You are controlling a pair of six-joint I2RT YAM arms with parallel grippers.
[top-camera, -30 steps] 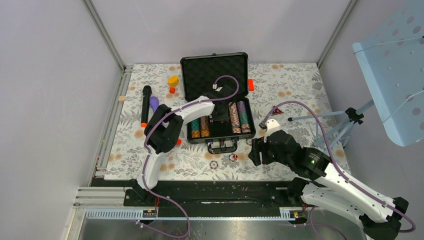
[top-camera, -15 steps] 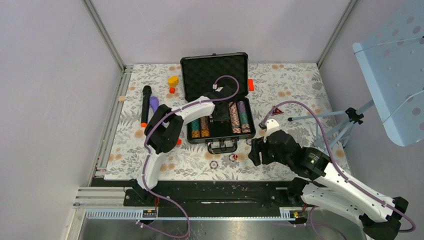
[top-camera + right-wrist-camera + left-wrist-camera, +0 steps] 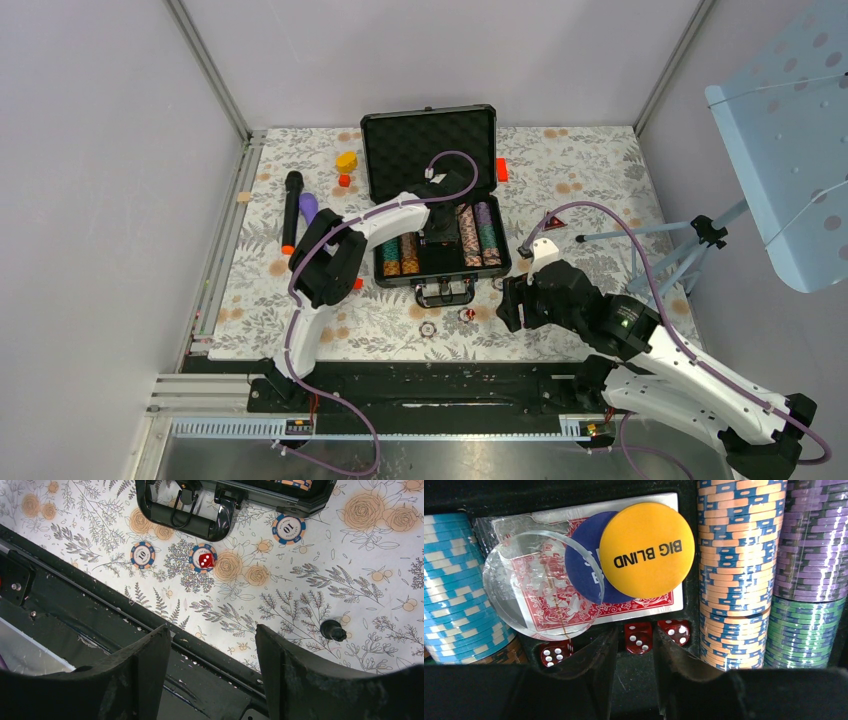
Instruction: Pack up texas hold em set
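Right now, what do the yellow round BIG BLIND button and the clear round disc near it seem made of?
Yellow round BIG BLIND button: likely matte plastic; flat even colour, printed black lettering. Clear round disc: probably glossy acrylic; the red card back shows through, rim glints.

in the case (image 3: 440,272) the middle slot is tight: chip rows (image 3: 724,580) wall it at 3 and 9 o'clock, the left end effector (image 3: 631,647) is over its back and middle, dice (image 3: 674,631) lie just ahead, and three discs (image 3: 646,550) cover the card deck (image 3: 644,603). the raised lid (image 3: 430,150) blocks 12 o'clock. at 6 o'clock the worktop (image 3: 310,595) before the right end effector (image 3: 212,632) lies open, apart from three loose chips (image 3: 142,554), one die (image 3: 205,560) and the handle (image 3: 185,517).
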